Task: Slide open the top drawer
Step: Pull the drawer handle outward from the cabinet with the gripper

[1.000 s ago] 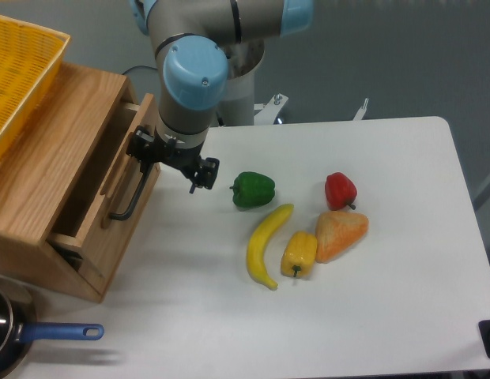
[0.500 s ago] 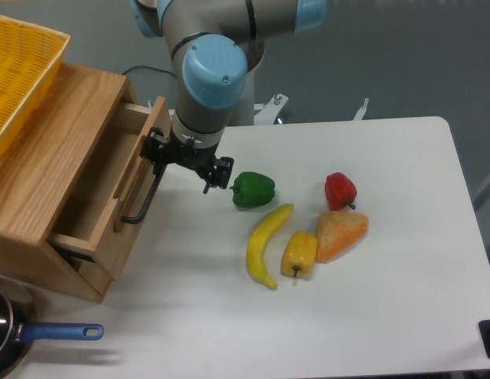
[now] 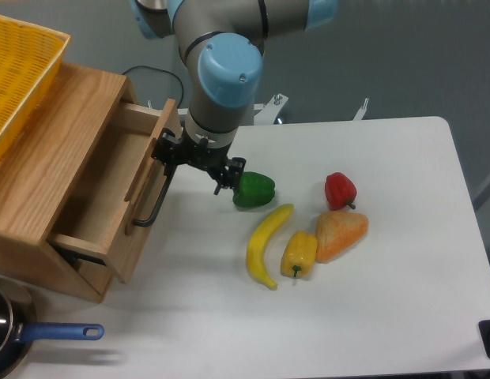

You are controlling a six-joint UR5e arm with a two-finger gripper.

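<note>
1. I am seeing the yellow mesh basket (image 3: pixel 20 75) sitting on the wooden cabinet (image 3: pixel 39 197) at the upper left of the frame
2. The top drawer (image 3: pixel 111 197) is standing partly out at centre left, pale box showing
3. The gripper (image 3: pixel 172 154) is sitting at the black bar handle (image 3: pixel 154 197); I cannot tell how wide it is
4. A green pepper (image 3: pixel 254 189) is lying just right of the arm

Count of things on and around the table
Three peppers: green (image 3: pixel 254 189), red (image 3: pixel 341 190), yellow (image 3: pixel 299 253). One banana (image 3: pixel 265 245), one orange wedge-shaped piece (image 3: pixel 341 234), one yellow basket (image 3: pixel 20 75), one blue-handled pan (image 3: pixel 12 338), one drawer (image 3: pixel 111 201).
</note>
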